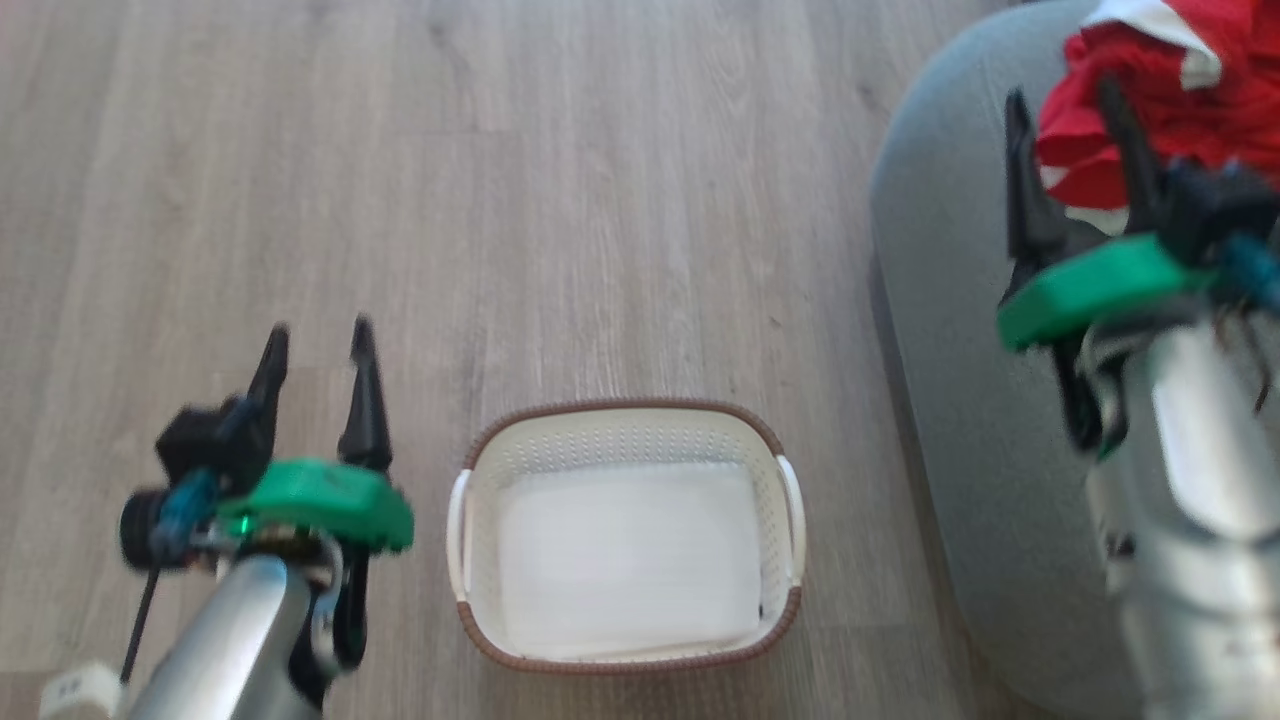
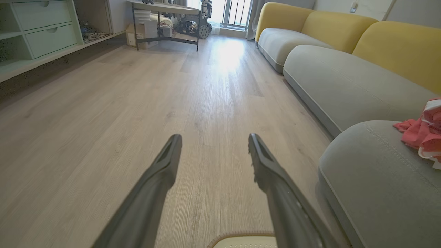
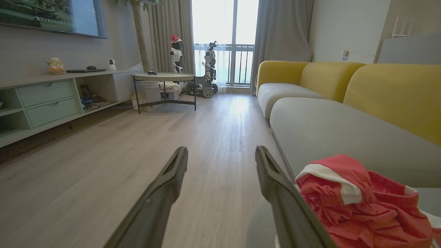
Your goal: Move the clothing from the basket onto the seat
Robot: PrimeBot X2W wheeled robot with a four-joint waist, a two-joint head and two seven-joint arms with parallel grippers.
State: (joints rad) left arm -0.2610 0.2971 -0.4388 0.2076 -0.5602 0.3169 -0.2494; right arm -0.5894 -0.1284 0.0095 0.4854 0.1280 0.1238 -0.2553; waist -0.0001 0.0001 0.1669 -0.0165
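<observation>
Clothing (image 1: 1200,130) lies heaped on the seat (image 1: 950,300) at our two o'clock; the basket (image 1: 620,440) sits at six; our left gripper (image 1: 320,330) and right gripper (image 1: 1062,92) both gape, empty.

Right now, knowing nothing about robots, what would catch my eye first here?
A heap of red clothing lies on the grey-green seat at the upper right of the head view. The white basket stands on the wooden floor at bottom centre, with nothing red inside.
</observation>
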